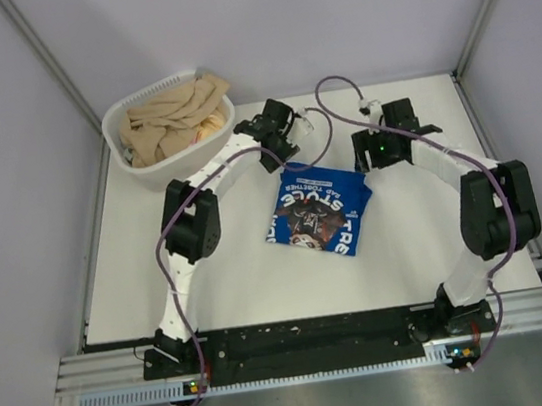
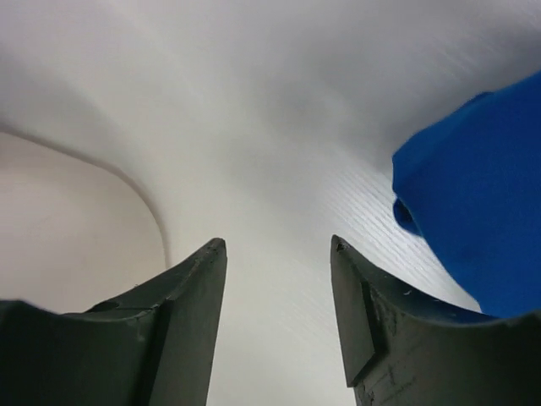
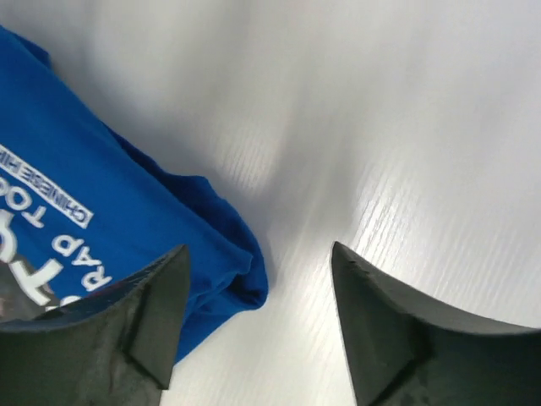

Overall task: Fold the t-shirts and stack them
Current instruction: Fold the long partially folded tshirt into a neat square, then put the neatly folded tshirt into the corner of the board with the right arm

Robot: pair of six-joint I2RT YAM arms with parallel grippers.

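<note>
One royal-blue t-shirt lies folded, print up, in the middle of the tabletop, between the two arms. The left tool stands open and empty just off the shirt's far left corner. The right tool is open too, holding nothing, at the far right corner. One white basket sits at the far left, filled with beige cloth, its pieces too tangled to count
</note>
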